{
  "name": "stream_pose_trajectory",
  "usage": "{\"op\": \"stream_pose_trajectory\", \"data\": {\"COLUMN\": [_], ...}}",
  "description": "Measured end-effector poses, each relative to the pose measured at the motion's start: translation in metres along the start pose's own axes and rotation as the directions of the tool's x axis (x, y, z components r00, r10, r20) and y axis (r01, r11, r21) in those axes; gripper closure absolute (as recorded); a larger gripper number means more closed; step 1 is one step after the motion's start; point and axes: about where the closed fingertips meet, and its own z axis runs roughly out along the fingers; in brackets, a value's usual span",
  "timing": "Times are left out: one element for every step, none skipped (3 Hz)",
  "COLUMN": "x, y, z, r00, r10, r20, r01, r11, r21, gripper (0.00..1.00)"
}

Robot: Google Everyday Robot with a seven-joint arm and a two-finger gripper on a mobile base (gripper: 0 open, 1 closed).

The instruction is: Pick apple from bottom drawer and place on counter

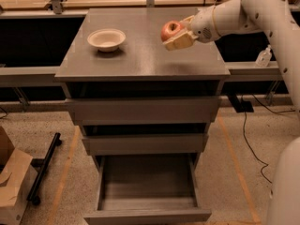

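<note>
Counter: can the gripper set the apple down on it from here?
Probably yes: the gripper holds the apple over a bare stretch of the counter, with the bowl well apart from it.

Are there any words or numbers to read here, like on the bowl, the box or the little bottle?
No text can be read anywhere.
The bowl, cardboard box, counter and bottom drawer are plain; the bottle is too small to tell.
The gripper, above the counter's right side, holds the apple; no writing on either.

glossy apple (171, 30), plastic end effector (180, 33) above counter (140, 57), semi-matt surf.
</note>
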Motion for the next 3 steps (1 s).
{"op": "stream_pose_trajectory", "data": {"x": [0.022,0.033,0.033], "y": [-0.020,-0.025,-0.021], "z": [0.036,0.052,0.056], "r00": [0.996,0.992,0.990], "r10": [0.067,0.088,0.078], "r20": [0.063,0.091,0.114], "r01": [-0.071,-0.096,-0.091], "r11": [0.9945,0.9905,0.9902], "r21": [0.076,0.098,0.107], "gripper": [0.97,0.75,0.52]}}
